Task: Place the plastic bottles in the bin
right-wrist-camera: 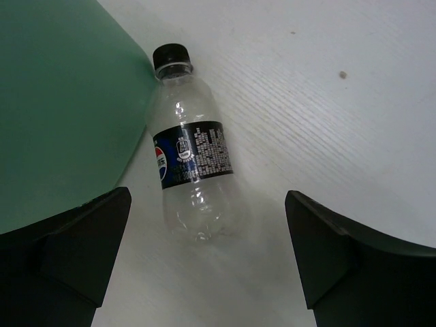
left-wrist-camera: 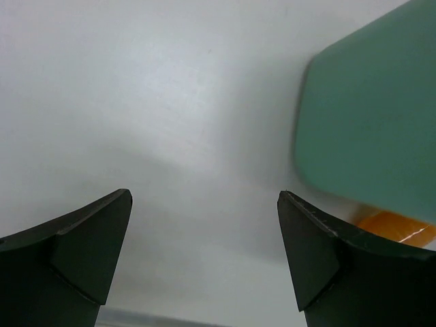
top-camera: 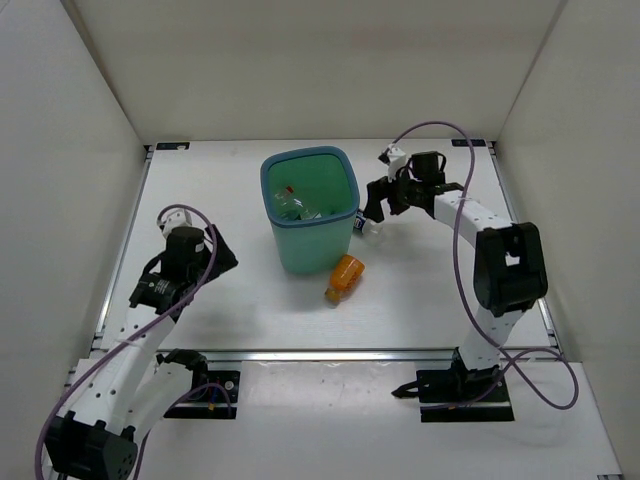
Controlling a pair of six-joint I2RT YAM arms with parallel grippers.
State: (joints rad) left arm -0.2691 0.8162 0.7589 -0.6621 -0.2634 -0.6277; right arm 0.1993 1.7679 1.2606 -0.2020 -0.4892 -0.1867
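The teal bin (top-camera: pixel 341 234) stands mid-table with at least two clear bottles (top-camera: pixel 291 205) inside. An orange bottle (top-camera: pixel 345 277) lies on the table at the bin's near right corner; a sliver of it shows in the left wrist view (left-wrist-camera: pixel 398 228). A clear bottle with a dark blue label (right-wrist-camera: pixel 192 163) and a black cap lies against the bin's right wall (right-wrist-camera: pixel 61 102); it is mostly hidden under the gripper in the top view (top-camera: pixel 360 227). My right gripper (right-wrist-camera: pixel 208 193) hangs open just above it (top-camera: pixel 373 210). My left gripper (top-camera: pixel 220 256) is open and empty (left-wrist-camera: pixel 204 197), left of the bin (left-wrist-camera: pixel 375 122).
White walls enclose the table on the left, back and right. A metal rail (top-camera: pixel 330 353) crosses the near edge in front of the arm bases. A purple cable (top-camera: pixel 455 215) loops along the right arm.
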